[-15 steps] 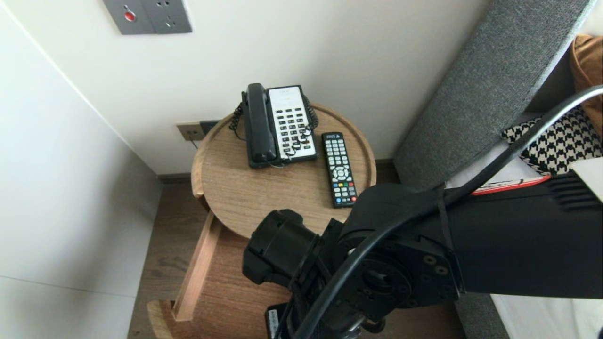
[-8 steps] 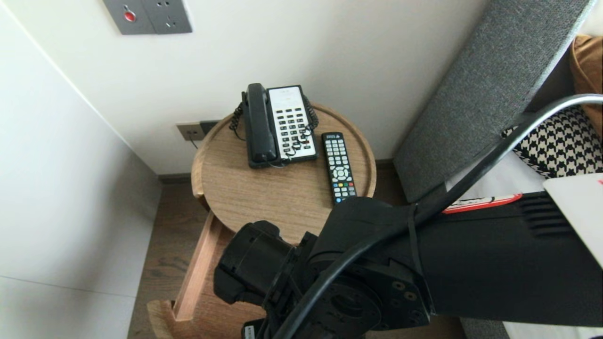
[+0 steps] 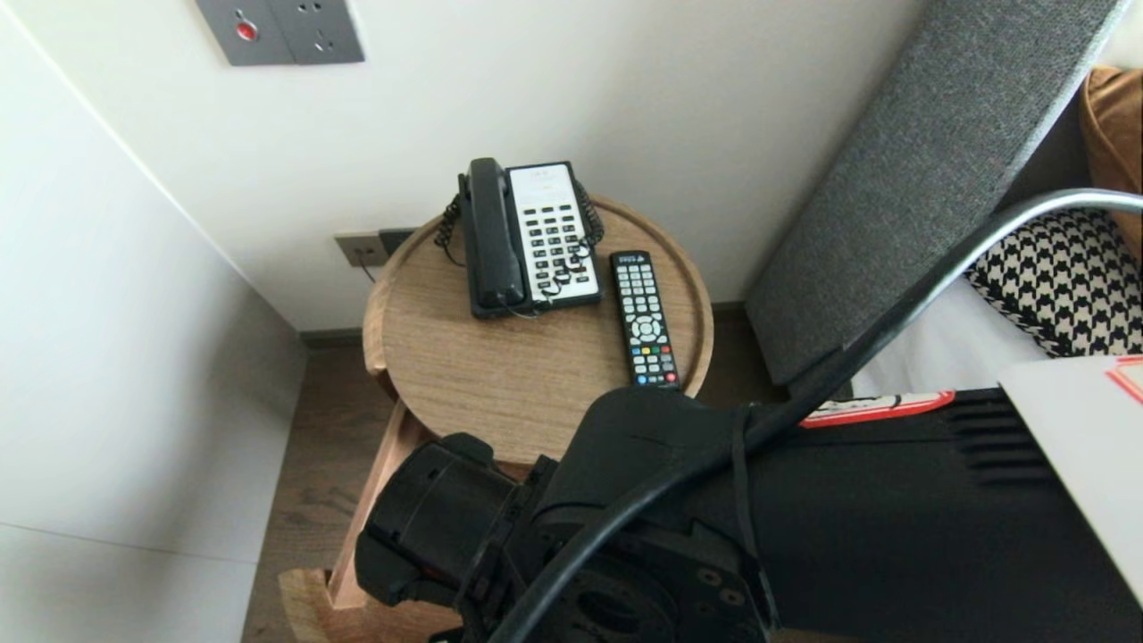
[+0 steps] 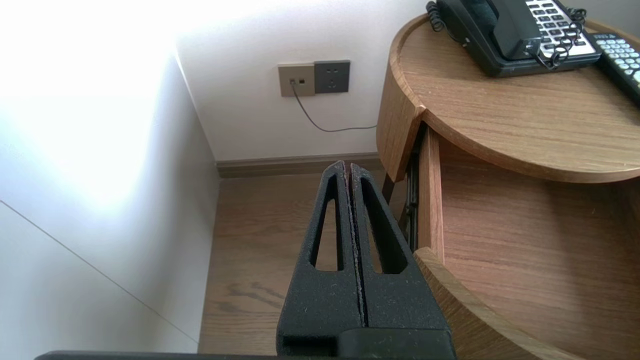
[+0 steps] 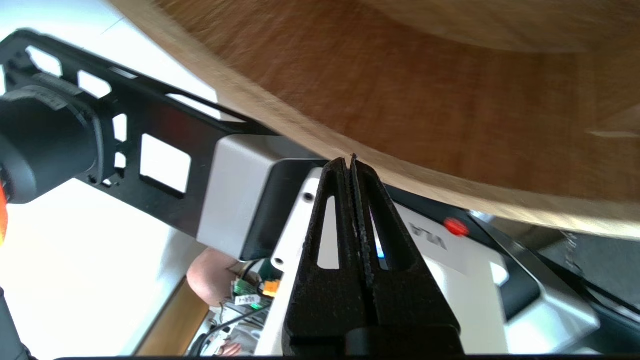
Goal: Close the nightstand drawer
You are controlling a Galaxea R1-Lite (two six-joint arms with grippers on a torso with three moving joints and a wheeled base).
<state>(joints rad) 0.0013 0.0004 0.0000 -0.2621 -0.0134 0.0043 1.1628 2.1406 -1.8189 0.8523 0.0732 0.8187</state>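
Note:
A round wooden bedside table [image 3: 500, 357] carries a black-and-white telephone [image 3: 531, 237] and a black remote [image 3: 645, 319]. Its drawer [image 3: 368, 518] stands pulled out, with a bare wooden bottom [image 4: 525, 240]. My right arm [image 3: 804, 518] reaches across over the drawer and hides most of it in the head view. The right gripper [image 5: 349, 161] is shut on nothing, its tips right by the drawer front's curved edge [image 5: 400, 180] and pointing back at my own base. My left gripper [image 4: 346, 167] is shut and empty, parked over the floor beside the drawer's left side.
A white wall closes in on the left [image 3: 107, 357]. A grey headboard [image 3: 911, 179] and a bed with a houndstooth pillow [image 3: 1063, 277] lie to the right. Wall sockets [image 4: 314, 78] with a cable sit behind the table. Part of a person [image 5: 210, 275] shows past my base.
My right arm has swung down and to the left in the head view, uncovering the remote's near end. The left arm, phone and remote have not moved.

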